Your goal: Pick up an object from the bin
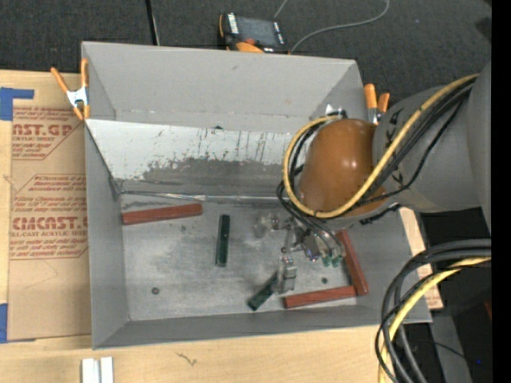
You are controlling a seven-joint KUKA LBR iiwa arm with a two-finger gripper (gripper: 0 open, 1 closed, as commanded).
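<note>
My gripper (286,274) reaches down below the orange wrist cover in the front right part of the bin. Its tip sits right by the upper end of a small dark green stick (259,298) that lies tilted on the floor near the front wall. A red-brown bar (319,297) lies flat just right of the tip. A second red-brown bar (354,263) runs along the right wall, partly hidden by the wrist. A longer dark green stick (222,240) lies upright in the picture at mid floor, well left of the gripper.
Another red-brown bar (162,212) lies at the back left, along the foot of the sloped rear wall. The arm and its cables cover the bin's right side. Bare floor stretches across the left and front left.
</note>
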